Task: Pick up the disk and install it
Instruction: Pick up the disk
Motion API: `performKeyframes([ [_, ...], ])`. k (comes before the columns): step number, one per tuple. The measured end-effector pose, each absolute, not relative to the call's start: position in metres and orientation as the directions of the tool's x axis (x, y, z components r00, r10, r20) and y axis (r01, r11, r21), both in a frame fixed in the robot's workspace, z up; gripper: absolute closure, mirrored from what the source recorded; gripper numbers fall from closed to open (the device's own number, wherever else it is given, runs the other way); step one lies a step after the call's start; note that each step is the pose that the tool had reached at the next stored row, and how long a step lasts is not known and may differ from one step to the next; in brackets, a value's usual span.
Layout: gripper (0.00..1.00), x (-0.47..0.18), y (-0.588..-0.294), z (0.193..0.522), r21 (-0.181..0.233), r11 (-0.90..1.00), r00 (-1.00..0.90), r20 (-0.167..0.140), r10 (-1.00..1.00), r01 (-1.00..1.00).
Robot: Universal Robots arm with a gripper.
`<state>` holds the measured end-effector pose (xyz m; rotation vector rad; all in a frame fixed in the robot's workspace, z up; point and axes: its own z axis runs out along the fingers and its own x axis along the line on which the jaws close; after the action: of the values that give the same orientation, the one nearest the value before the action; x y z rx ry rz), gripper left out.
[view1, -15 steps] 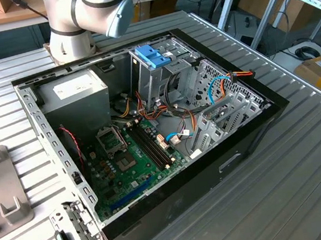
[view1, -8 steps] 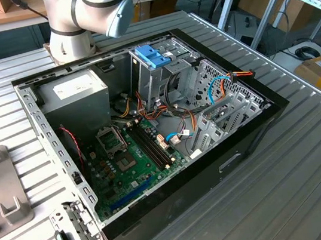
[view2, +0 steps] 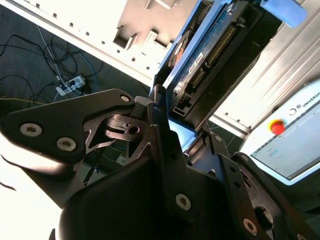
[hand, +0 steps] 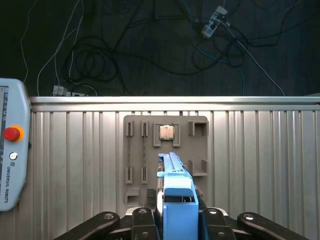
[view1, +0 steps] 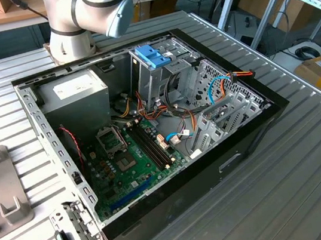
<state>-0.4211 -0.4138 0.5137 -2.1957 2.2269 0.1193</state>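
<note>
Your pincer [hand: 177, 222] is clamped on the disk [hand: 176, 185]. In the first wrist view it grips the light-blue carrier from both sides, and the drive stands edge-on over the grey tray [hand: 200, 150]. In the second wrist view the drive's circuit-board face shows between the black linkages. A processor chip [hand: 166, 132] sits in a recess of that tray, which lies on the ribbed tabletop [hand: 260, 165]. The open computer case [view1: 227, 161] rests beside the tray, on the exterior view's right of it.
</note>
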Motion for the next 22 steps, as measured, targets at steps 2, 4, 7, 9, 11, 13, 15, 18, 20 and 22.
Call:
performKeyframes([
  [2, 0.63, -0.4193, -0.4138, 0.5136, 0.046, 0.013, -0.016, -0.062, -0.998, -0.999],
  [4, 0.63, -0.4174, -0.4138, 0.5135, 0.046, 0.013, -0.016, -0.062, -0.998, -0.999],
  [7, 0.63, -0.4169, -0.4138, 0.5135, 0.046, 0.013, -0.015, -0.062, -0.998, -0.999],
  [9, 0.63, -0.4166, -0.4138, 0.5135, 0.046, 0.013, -0.016, -0.062, -0.998, -0.999],
  [11, 0.63, -0.4164, -0.4138, 0.5135, 0.046, 0.013, -0.016, -0.062, -0.998, -0.999],
  [13, 0.63, -0.4161, -0.4138, 0.5135, 0.046, 0.013, -0.015, -0.062, -0.998, -0.999],
  [15, 0.63, -0.4156, -0.4138, 0.5135, 0.046, 0.013, -0.015, -0.062, -0.998, -0.999],
  [18, 0.63, -0.415, -0.4138, 0.5135, 0.046, 0.013, -0.015, -0.062, -0.998, -0.999],
  [20, 0.63, -0.4145, -0.4138, 0.5134, 0.046, 0.013, -0.015, -0.062, -0.998, -0.999],
  [22, 0.63, -0.4139, -0.4138, 0.5135, 0.046, 0.013, -0.015, -0.062, -0.998, -0.999],
])
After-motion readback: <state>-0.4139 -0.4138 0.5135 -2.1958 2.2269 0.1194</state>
